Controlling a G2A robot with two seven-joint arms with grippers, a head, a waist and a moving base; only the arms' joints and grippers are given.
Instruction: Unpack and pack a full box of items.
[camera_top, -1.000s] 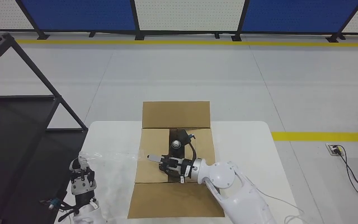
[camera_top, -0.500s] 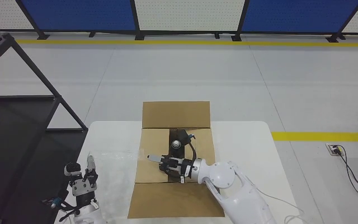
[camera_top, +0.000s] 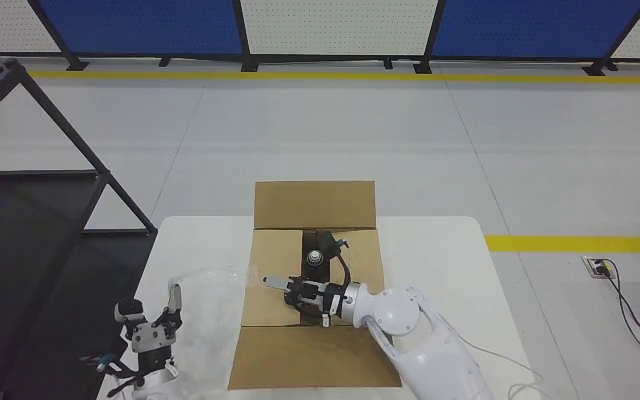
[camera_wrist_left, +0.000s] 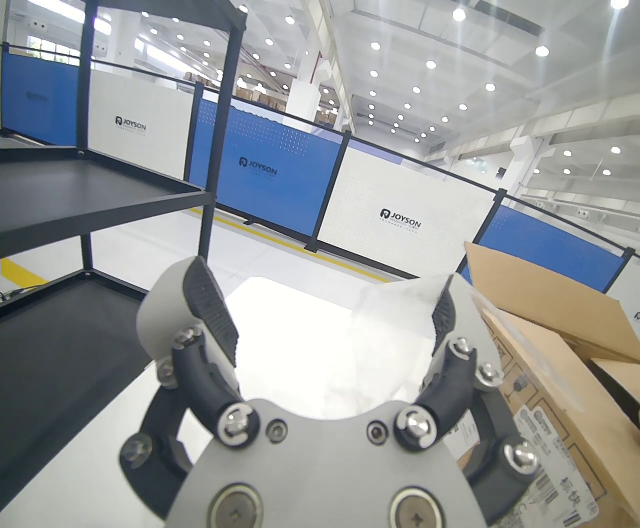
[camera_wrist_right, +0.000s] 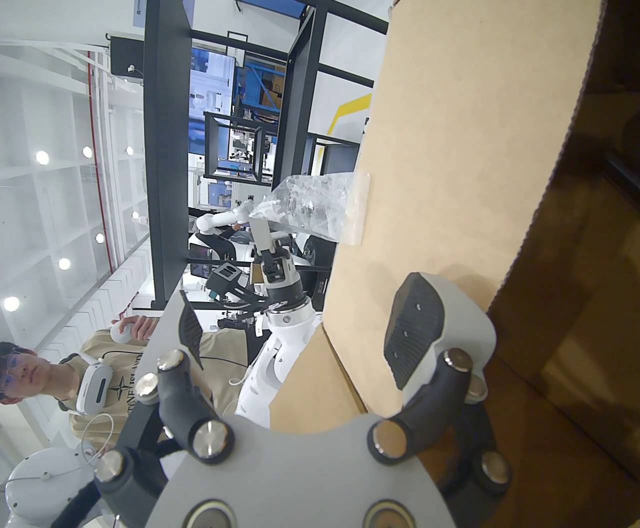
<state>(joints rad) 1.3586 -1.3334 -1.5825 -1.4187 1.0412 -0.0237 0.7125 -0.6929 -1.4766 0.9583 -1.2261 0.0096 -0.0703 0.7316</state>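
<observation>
Right gripper (camera_top: 285, 290) lies level across the open cardboard box (camera_top: 314, 205), arm reaching in from the box's near right corner, fingers spread wide over its left flap, nothing held. Left gripper (camera_top: 150, 308) stands well left of the box, pointing up, jaws wide apart and empty. Clear plastic bag (camera_top: 210, 280) stretches from beside one fingertip onto the box's left flap.

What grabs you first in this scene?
The open cardboard box in the middle of the white table, with the right gripper level above it, fingers open. Beside the box a crumpled clear plastic bag hangs over the table, one end at a box flap, with the open left gripper at its other end.
</observation>
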